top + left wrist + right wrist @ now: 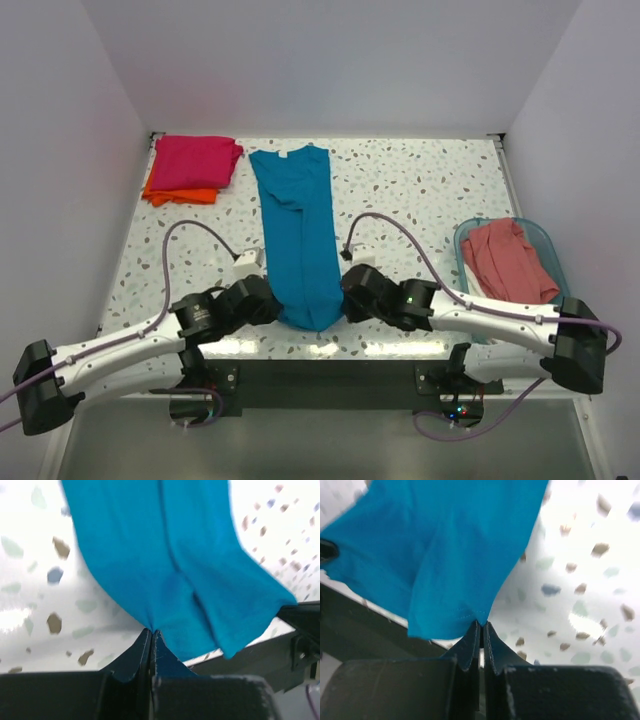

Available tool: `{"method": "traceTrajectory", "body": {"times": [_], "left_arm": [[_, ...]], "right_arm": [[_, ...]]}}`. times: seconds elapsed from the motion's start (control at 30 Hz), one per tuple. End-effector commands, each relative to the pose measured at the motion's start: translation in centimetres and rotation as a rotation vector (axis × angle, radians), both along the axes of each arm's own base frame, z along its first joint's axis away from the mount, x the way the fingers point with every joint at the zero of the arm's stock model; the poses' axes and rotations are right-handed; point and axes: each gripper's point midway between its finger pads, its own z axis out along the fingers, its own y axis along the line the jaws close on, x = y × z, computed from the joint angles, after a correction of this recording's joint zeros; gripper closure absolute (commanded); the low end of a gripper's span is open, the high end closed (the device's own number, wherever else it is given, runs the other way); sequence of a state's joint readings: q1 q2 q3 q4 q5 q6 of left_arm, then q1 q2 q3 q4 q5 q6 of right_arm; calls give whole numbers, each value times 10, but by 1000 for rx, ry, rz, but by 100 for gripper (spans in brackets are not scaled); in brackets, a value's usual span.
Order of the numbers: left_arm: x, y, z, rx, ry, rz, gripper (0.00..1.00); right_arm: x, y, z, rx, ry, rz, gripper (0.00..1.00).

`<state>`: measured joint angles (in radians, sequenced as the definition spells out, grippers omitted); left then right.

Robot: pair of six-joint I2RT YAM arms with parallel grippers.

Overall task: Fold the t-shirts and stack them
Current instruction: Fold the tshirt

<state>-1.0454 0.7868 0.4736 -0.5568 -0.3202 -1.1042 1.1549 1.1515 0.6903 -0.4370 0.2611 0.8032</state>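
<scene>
**Bench** [420, 185]: pale speckled top, with walls on the left, far and right sides.

**Teal t-shirt** [298, 235]: lies in the middle of the bench as a long narrow strip. It runs from far to near, with the collar at the far end and the hem at the near edge. A lengthwise crease runs down the cloth. In the wrist views the near corners are drawn up off the bench top.

**Left pincer** [151, 635]: at the near left corner of the teal t-shirt. The jaws are pressed together with a pinch of the hem cloth caught between the tips.

**Right pincer** [481, 627]: at the near right corner of the same shirt. The jaws are closed tight on the stitched hem edge.

**Magenta t-shirt** [197, 160]: folded flat in the far left corner of the bench, well apart from both arms.

**Orange t-shirt** [180, 197]: folded directly under the magenta t-shirt. Only its near edge and left corner show.

**Basket** [548, 240]: clear blue-tinted plastic, at the right side of the bench, just beyond the right arm.

**Salmon t-shirt** [508, 262]: crumpled and unfolded, lying inside the basket.
</scene>
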Motion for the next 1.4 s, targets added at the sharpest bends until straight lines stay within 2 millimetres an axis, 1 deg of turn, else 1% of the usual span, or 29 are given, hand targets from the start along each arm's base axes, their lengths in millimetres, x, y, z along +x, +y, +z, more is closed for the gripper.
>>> {"method": "traceTrajectory", "body": {"times": [0.0, 0.07, 0.1, 0.13, 0.17, 0.2, 0.23, 0.27, 0.33, 0.37, 0.4, 0.47, 0.5, 0.67, 0.7, 0.77, 0.8, 0.87, 0.9, 0.93, 1.0, 1.03, 1.07, 1.1, 1.13, 1.27, 1.3, 1.33, 1.37], "left_arm": [[56, 0, 47, 17, -198, 110, 100], [87, 4, 55, 12, -224, 170, 100], [97, 5, 52, 30, -226, 172, 100], [106, 7, 53, 26, -234, 188, 100], [124, 13, 59, 7, -262, 239, 100], [136, 15, 57, 22, -264, 255, 100], [144, 14, 57, 12, -265, 263, 100], [160, 21, 61, -1, -282, 306, 100], [179, 20, 57, 9, -278, 315, 100], [194, 26, 61, 1, -296, 344, 100], [205, 25, 57, 14, -286, 339, 100], [229, 30, 68, -3, -317, 367, 100], [235, 31, 58, 17, -295, 359, 100], [280, 36, 63, -8, -315, 356, 100], [284, 34, 50, 3, -287, 333, 100], [298, 39, 39, 12, -268, 341, 100], [301, 38, 34, -1, -256, 327, 100], [313, 42, 22, -12, -244, 323, 100], [316, 41, 19, -27, -236, 308, 98], [323, 46, 17, -37, -237, 313, 93], [330, 47, 12, -44, -224, 294, 76], [334, 54, 13, -46, -228, 305, 68], [335, 59, 15, -49, -235, 313, 52], [334, 59, 21, -65, -242, 304, 44], [334, 64, 26, -66, -254, 317, 33], [315, 64, 50, -103, -280, 340, 32], [305, 61, 43, -83, -262, 349, 36], [302, 56, 50, -84, -275, 349, 41], [292, 53, 51, -81, -277, 350, 48]], "right_arm": [[55, 2, 52, -101, -207, -40, 100], [74, 10, 46, -139, -191, -30, 100], [98, 11, 58, -130, -207, -54, 100], [112, 16, 44, -159, -183, -56, 100], [135, 18, 55, -145, -195, -80, 100], [146, 20, 54, -151, -192, -85, 100], [158, 25, 37, -188, -171, -85, 100], [177, 30, 49, -177, -199, -98, 100], [196, 37, 44, -181, -194, -107, 100], [214, 40, 38, -185, -182, -123, 100], [222, 42, 36, -180, -176, -127, 100], [245, 44, 30, -183, -171, -145, 100], [251, 45, 29, -177, -164, -146, 100], [285, 47, 27, -149, -154, -169, 100], [288, 46, 19, -162, -134, -170, 100], [300, 46, 23, -147, -139, -181, 100], [303, 45, 16, -152, -127, -182, 100], [315, 47, 20, -130, -125, -185, 100], [318, 47, 11, -138, -104, -186, 97], [328, 44, 18, -124, -114, -201, 94], [333, 44, 17, -105, -102, -204, 81], [338, 44, 21, -94, -106, -207, 62], [342, 40, 22, -87, -104, -213, 56], [344, 36, 26, -89, -106, -220, 50], [346, 30, 34, -88, -120, -231, 38], [334, 20, 49, -69, -151, -247, 35], [320, 16, 48, -58, -137, -245, 37], [314, 17, 35, -61, -118, -240, 39], [307, 18, 45, -36, -130, -236, 41]]}}
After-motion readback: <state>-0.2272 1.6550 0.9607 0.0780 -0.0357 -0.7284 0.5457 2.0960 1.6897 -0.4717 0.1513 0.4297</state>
